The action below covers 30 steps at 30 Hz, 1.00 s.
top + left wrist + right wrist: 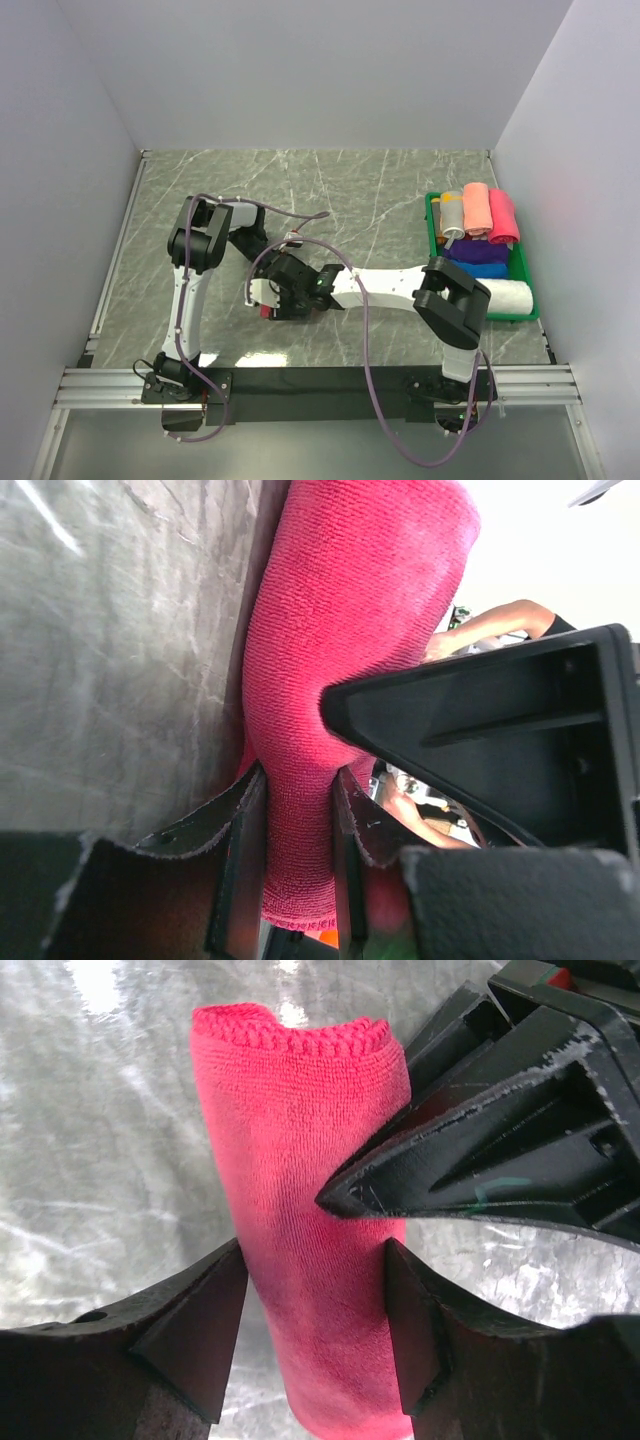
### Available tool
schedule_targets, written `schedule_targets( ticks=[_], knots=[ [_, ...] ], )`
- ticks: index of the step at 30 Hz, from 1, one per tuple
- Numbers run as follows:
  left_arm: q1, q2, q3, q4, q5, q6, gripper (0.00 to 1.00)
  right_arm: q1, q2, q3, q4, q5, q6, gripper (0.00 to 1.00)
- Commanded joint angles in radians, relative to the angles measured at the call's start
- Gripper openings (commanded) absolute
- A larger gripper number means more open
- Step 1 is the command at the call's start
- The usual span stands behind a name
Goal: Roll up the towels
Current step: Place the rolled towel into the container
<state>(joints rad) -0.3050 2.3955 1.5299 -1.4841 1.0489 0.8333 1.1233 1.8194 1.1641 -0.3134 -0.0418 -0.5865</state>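
A crimson-red towel (340,630), rolled into a tight tube, lies on the grey marble table. In the top view only a sliver of it (268,313) shows under the two grippers, which meet over it left of centre. My left gripper (295,820) is shut on one end of the roll, its fingers (240,860) pinching the cloth. My right gripper (315,1295) straddles the roll (300,1130) with both fingers (200,1340) touching its sides. Each wrist view shows the other gripper's black finger close by. In the top view the left gripper (272,288) and right gripper (297,300) nearly touch.
A green tray (531,300) stands at the right edge with several rolled towels: salmon (474,210), pink (503,215), blue (480,257), white (505,295). White walls enclose the table on three sides. Purple cables loop over both arms.
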Motion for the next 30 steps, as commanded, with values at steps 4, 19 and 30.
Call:
schedule_targets(
  ticks=[4,19,30],
  knots=[
    [0.015,0.044,0.003,0.123,-0.122,0.107,0.16,0.004,0.073,-0.058,0.016,-0.023,0.013,0.54],
    [0.285,-0.278,-0.109,0.114,-0.237,0.147,0.66,-0.039,0.038,-0.066,-0.09,-0.044,0.017,0.0],
    [0.325,-0.515,0.007,0.116,-0.248,0.188,0.95,-0.253,-0.233,0.049,-0.346,-0.196,-0.091,0.0]
  ],
)
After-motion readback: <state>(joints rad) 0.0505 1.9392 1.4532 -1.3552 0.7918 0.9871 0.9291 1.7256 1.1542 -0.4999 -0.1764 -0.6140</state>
